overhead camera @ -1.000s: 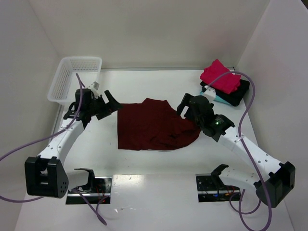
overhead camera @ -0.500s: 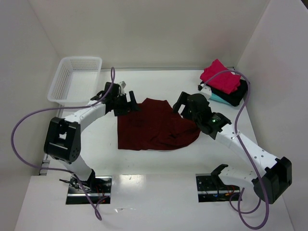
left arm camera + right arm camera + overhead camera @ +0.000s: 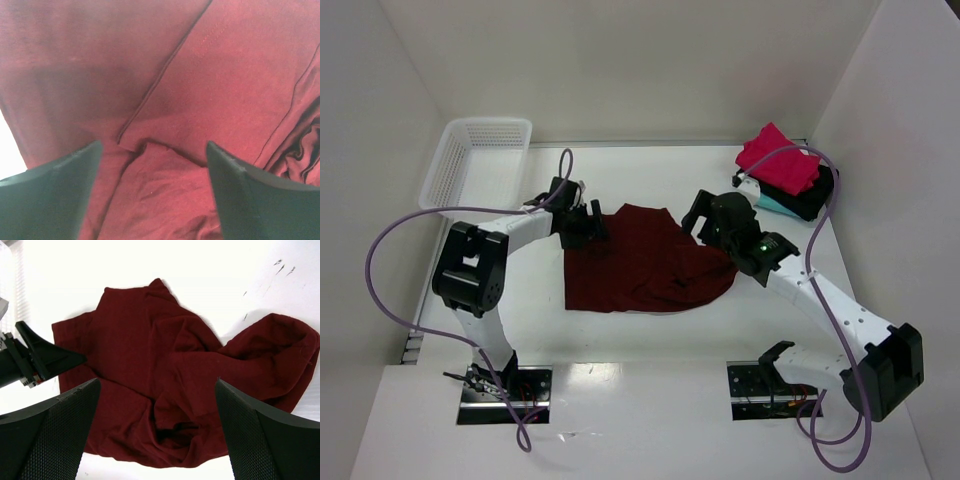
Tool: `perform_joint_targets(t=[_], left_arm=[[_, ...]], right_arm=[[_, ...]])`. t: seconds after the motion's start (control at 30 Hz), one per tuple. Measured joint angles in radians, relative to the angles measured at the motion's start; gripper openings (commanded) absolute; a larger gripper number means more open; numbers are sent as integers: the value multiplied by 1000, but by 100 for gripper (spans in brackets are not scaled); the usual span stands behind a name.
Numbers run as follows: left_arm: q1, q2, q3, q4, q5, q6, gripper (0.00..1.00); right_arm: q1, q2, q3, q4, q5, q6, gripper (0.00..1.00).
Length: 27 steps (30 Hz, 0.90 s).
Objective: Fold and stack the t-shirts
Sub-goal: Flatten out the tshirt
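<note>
A dark maroon t-shirt (image 3: pixel 638 262) is spread, rumpled, at the middle of the white worktop (image 3: pixel 650 170). Its left part is laid fairly flat, while its right part is bunched into folds and a rounded lobe. The left gripper (image 3: pixel 592 226) is held low at the shirt's far left corner. In the left wrist view its fingers (image 3: pixel 60 175) are seen wide apart, released, with a seam and a creased flap of maroon cloth between them and nothing clamped. The right gripper (image 3: pixel 700 220) is poised above the shirt's far right edge. In the right wrist view its jaws are spread wide and released, and the whole shirt is seen below them.

At the far right corner of the worktop, well apart from the maroon shirt, a folded pink-red t-shirt (image 3: pixel 778 158) is stacked on a black t-shirt (image 3: pixel 812 196), with a teal t-shirt (image 3: pixel 776 204) showing at the stack's near edge.

A white lattice basket (image 3: pixel 480 162) is placed at the far left corner; only its own lattice floor and walls can be made out.
</note>
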<state>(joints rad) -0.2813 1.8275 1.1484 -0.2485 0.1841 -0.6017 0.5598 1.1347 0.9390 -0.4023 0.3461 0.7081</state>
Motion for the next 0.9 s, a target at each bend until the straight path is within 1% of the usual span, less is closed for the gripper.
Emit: perform_joint_targets(t=[0.13,0.17,0.23,0.33,0.37,0.4,0.43,0.53,0.57,0.63,0.73,0.77,0.9], left_arm=[[2,21,4,18,27,-1,87],[1,21,5,20,32,-1,86],[1,24,4,24,45,-3,80],[1,28,2,37,62,-6,73],[1,28,-2,42,66,-7,68],[1,28,-5,45,69,-7,65],[1,28,-9,46,72,-6,65],[1,28,-13,47,81,-10,50],[1,28,-13,48,82,-11,41],[-1,28,-14,48,83,-12,29],[-3,28,-14,49,83,-14,5],[-4,28,-14,50,84,-16,0],[-4,28,-14,51,83,-30,0]], right_arm=[[-4,4,0,2,-4,-4,100],[-5,4,0,4,-4,-4,100],[-8,4,-4,11,-4,-6,100],[-8,4,-11,22,-7,-7,100],[-8,5,-14,23,-10,-8,100],[-8,5,-15,23,-11,-8,100],[-8,5,-16,24,-11,-8,100],[-8,5,-16,30,-13,-10,100],[-8,5,-16,31,-14,-10,100],[-8,5,-17,33,-14,-10,100],[-8,5,-18,36,-14,-10,100],[-8,5,-18,36,-14,-10,100],[-8,5,-18,36,-14,-10,100]])
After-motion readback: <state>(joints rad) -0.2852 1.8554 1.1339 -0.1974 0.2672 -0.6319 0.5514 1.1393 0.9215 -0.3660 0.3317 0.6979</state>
